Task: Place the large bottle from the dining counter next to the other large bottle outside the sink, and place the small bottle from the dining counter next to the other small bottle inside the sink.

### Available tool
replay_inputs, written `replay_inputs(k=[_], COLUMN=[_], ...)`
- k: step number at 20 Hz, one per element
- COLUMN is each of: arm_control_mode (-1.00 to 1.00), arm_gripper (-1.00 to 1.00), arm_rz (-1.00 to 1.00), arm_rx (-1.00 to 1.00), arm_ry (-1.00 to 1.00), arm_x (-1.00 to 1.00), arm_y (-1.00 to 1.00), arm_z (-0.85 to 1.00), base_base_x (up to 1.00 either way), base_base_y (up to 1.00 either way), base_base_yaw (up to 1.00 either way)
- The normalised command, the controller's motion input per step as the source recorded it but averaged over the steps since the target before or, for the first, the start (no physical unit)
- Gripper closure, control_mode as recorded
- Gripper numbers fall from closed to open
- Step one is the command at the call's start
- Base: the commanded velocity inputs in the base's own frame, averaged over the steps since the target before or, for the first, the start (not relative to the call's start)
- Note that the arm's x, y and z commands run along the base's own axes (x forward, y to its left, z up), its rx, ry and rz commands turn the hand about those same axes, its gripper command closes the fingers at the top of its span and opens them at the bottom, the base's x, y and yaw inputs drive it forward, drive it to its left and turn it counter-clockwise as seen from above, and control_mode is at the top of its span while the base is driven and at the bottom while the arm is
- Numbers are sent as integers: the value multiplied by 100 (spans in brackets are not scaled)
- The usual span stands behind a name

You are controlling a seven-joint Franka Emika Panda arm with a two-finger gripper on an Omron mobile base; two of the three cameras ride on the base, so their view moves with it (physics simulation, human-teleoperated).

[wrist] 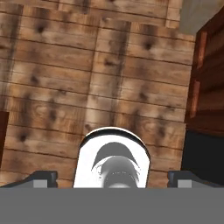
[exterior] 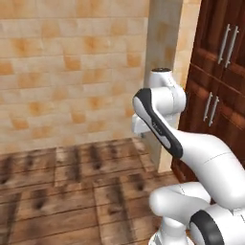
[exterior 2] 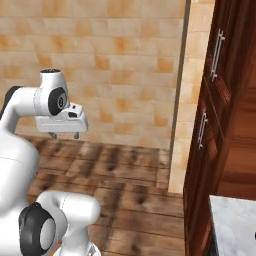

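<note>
I see my white arm with its two-finger gripper in the left middle of the right base view, hanging over the brown wooden plank floor. In the hand view the two small dark finger tips sit far apart at the bottom left and bottom right, so the jaws are wide open and nothing is between them. The gripper looks down at the floor. I cannot see any of the bottles or the sink right now, so I cannot say where the large bottle is, which way it points, or how its long side runs; I would guess a tall bottle stands up with its long side going up and down, but I cannot check that here. In the lower right corner of the right base view I see a small piece of a white-grey marble top, which may be the dining counter. Tall dark red-brown wooden cupboards with silver handles fill the right side, and the tan tiled wall is at the top. What could go wrong: if I drive or swing while this close to the cupboards, the arm could bump them. I could also reach for the wrong bottle later, since two look alike.
</note>
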Motion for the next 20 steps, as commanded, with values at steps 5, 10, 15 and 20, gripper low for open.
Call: replay_inputs(k=[5,10,15,20], arm_control_mode=[100,100,100,100], arm_gripper=[-100,-100,-100,-100], arm_rz=[0,0,0,0], arm_rx=[0,0,0,0], arm_ry=[0,0,0,0], arm_x=[0,0,0,0], arm_y=[0,0,0,0], arm_z=[0,0,0,0], base_base_x=[100,100,86,77], base_base_y=[47,36,30,33], base_base_yaw=[18,53,61,63])
